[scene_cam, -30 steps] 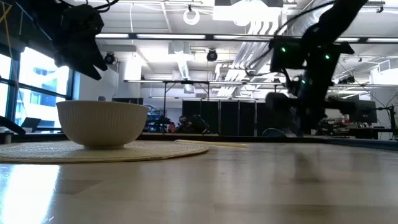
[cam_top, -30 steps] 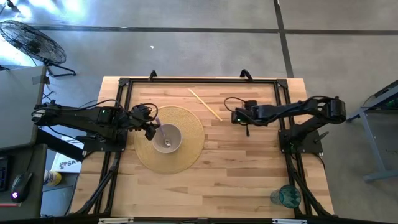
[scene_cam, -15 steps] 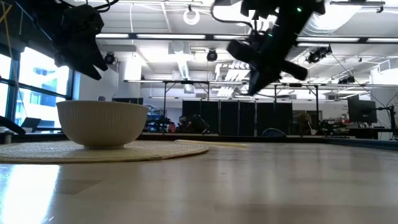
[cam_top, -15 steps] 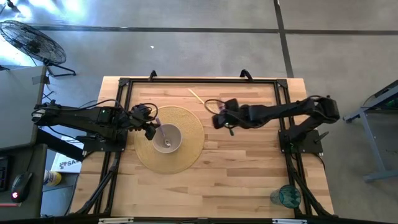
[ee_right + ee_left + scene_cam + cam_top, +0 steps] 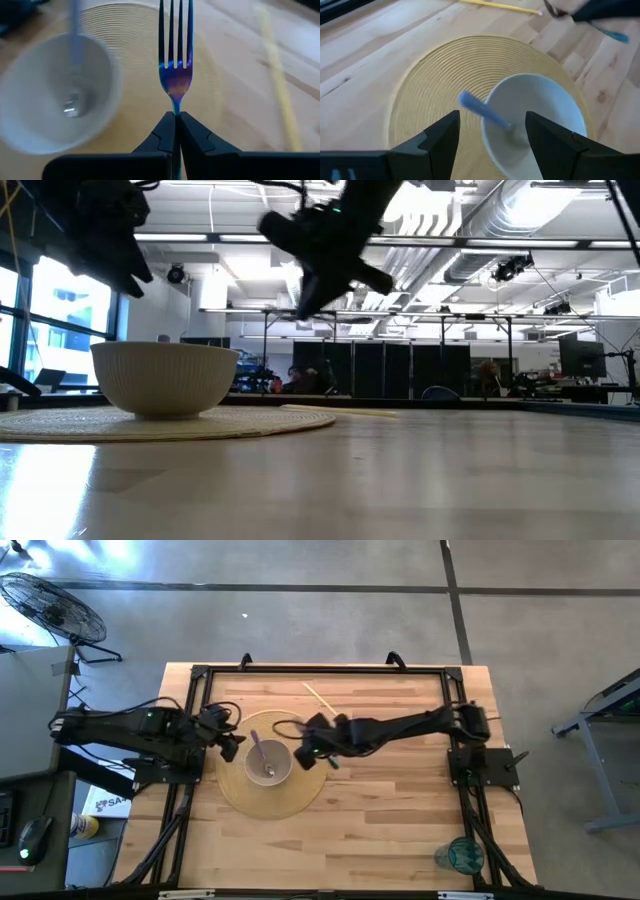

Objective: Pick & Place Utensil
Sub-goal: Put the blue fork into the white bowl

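While the right gripper [image 5: 176, 131] pinches the fork [image 5: 175, 55] above the mat [image 5: 312, 765] beside the bowl [image 5: 268, 761], it should centre over the rim before releasing (a spoon [image 5: 482, 110] already lies inside); the left gripper [image 5: 492, 134] hovers spread nearby.

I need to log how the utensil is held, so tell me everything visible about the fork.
The fork is metal with an iridescent blue-purple sheen and four straight tines. The right gripper is shut on its narrow neck, tines pointing away from the wrist. It is carried in the air over the woven placemat, just beside the white bowl, touching nothing but the fingers. Its handle is partly hidden in this view.
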`<control>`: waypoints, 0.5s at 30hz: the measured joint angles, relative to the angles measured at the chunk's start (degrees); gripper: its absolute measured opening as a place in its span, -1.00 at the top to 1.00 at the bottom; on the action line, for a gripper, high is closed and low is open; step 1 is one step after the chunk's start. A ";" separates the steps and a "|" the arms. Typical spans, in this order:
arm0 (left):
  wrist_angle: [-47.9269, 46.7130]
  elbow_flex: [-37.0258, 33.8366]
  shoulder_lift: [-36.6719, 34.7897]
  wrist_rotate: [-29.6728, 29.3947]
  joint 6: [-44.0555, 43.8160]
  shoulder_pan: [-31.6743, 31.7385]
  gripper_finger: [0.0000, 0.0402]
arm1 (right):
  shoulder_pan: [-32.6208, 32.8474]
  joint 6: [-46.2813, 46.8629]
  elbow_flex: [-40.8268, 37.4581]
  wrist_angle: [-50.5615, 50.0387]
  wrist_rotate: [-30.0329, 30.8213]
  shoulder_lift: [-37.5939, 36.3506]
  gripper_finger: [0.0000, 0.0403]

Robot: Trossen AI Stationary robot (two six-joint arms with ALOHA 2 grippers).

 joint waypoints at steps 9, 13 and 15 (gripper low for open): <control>-4.14 -0.07 -8.54 -3.56 -3.07 0.02 -0.11 | 1.43 -11.07 17.21 -0.32 -12.58 13.07 0.98; -4.00 -0.07 -9.39 -3.56 -3.05 0.00 -0.11 | 1.68 -14.66 24.10 -1.89 -18.00 18.32 0.98; -3.99 -0.07 -9.38 -3.56 -3.05 0.00 -0.11 | 1.74 -16.04 26.74 -2.41 -18.80 20.42 0.98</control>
